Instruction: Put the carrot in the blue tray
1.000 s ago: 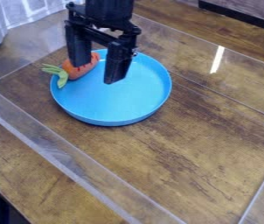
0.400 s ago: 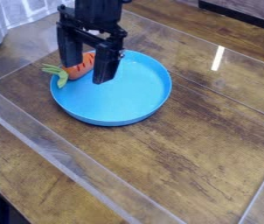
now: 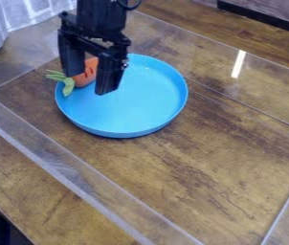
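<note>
My gripper (image 3: 88, 75) hangs with jaws spread wide, straddling the carrot (image 3: 80, 71). It lies crosswise at the blue tray (image 3: 147, 105) rim, leafy end pointing outward.

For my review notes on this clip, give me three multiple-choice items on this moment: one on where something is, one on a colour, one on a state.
1. Where is the carrot?
A. At the left rim of the blue tray, between the open fingers
B. Alone on the bare wood at the right
C. Lifted high above the table

2. What colour is the carrot's leafy top?
A. Red
B. Green
C. White

3. How does the gripper stand?
A. Closed tight on nothing
B. Lying on its side
C. Open, pointing down around the carrot

Answers:
1 A: the orange body shows between the two dark fingers at the tray's left edge; whether it rests on the rim or just outside cannot be told.
2 B: green leaves stick out to the left of the gripper.
3 C: both fingers hang apart, one on each side of the carrot.
</note>
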### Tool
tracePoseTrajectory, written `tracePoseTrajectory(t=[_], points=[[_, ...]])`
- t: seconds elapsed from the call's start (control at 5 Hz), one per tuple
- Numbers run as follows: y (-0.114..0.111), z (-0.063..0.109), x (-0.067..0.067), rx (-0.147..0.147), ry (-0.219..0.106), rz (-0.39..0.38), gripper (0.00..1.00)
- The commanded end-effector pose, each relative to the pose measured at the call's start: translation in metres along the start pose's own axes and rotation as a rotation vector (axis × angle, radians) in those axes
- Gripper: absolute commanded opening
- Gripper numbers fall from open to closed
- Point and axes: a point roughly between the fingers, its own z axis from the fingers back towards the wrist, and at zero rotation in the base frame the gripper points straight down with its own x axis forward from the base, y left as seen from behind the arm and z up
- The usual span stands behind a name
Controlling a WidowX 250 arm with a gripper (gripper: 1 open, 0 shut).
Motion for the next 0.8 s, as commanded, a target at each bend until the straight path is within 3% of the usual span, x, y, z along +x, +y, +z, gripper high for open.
tracePoseTrajectory(t=[0.0, 0.6], points=[[0.011, 0.006, 0.001, 0.006, -0.035, 0.018, 1.0], [0.019, -0.005, 0.005, 0.005, -0.027, -0.011, 1.0]])
